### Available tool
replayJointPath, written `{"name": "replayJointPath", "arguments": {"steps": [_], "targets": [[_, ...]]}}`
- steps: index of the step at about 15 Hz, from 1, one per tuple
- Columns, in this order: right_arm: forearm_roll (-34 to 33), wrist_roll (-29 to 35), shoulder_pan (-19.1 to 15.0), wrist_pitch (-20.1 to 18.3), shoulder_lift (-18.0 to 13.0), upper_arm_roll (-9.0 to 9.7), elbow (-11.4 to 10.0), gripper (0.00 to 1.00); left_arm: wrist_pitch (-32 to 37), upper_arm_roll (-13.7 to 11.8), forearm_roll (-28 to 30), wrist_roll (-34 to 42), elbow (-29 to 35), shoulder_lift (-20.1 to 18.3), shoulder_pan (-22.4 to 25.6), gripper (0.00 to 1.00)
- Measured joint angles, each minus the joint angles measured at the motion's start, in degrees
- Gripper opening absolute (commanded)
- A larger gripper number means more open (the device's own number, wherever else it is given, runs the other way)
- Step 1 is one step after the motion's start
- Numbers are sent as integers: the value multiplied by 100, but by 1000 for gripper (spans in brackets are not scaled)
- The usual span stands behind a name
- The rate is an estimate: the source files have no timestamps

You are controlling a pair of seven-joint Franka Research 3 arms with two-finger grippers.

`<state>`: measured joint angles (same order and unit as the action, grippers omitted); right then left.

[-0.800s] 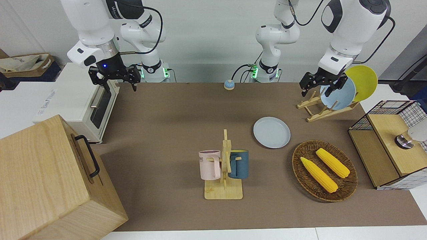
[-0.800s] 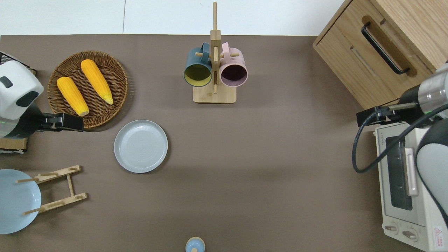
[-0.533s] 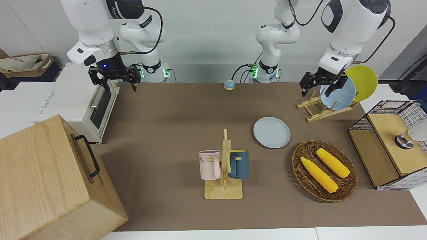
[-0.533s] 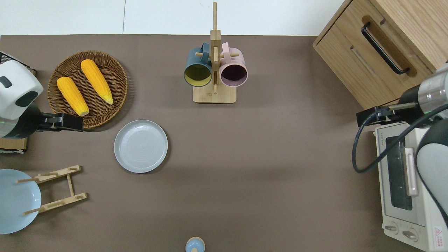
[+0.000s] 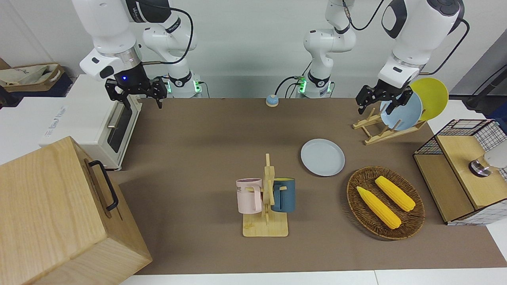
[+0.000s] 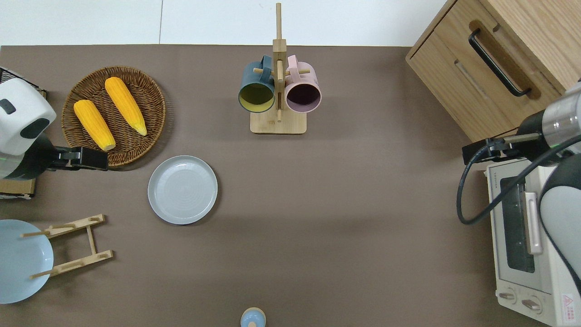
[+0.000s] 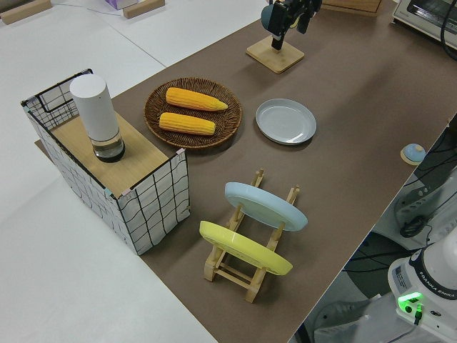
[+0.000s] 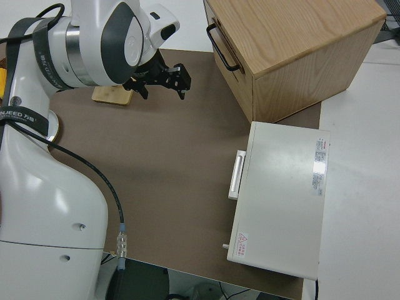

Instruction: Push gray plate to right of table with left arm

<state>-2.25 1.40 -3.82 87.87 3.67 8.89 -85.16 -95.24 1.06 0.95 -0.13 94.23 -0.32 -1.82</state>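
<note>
The gray plate (image 5: 323,157) lies flat on the brown table (image 5: 206,134), between the mug stand and the plate rack, beside the corn basket; it also shows in the overhead view (image 6: 182,190) and the left side view (image 7: 285,121). My left gripper (image 5: 381,102) is open and empty, up in the air. In the overhead view it (image 6: 86,159) hangs over the basket's rim nearest the robots, apart from the plate, toward the left arm's end. My right gripper (image 5: 138,94) is open and parked.
A wicker basket (image 6: 154,109) holds two corn cobs. A wooden rack (image 5: 380,128) carries a sky-blue plate (image 5: 406,113) and a yellow plate (image 5: 433,97). A mug stand (image 6: 278,122), a wooden cabinet (image 6: 490,68), a toaster oven (image 6: 531,245), a wire crate (image 5: 459,174) and a small bell (image 5: 271,100) also stand here.
</note>
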Motion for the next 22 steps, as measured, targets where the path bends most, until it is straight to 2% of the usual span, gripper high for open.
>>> {"name": "replayJointPath", "arguments": {"steps": [5,11,18,22], "targets": [[0,0,0,0,0,0,0,983,63,-7,0,0,144,-77,0,995],[0,0,0,0,0,0,0,983,0,17,8,0,670,-96,-4,995],[0,0,0,0,0,0,0,983,-1025,11,89,-6,1785,-407,-4,995],[0,0,0,0,0,0,0,983,-1379,9,124,-13,2123,-492,-4,995]]}}
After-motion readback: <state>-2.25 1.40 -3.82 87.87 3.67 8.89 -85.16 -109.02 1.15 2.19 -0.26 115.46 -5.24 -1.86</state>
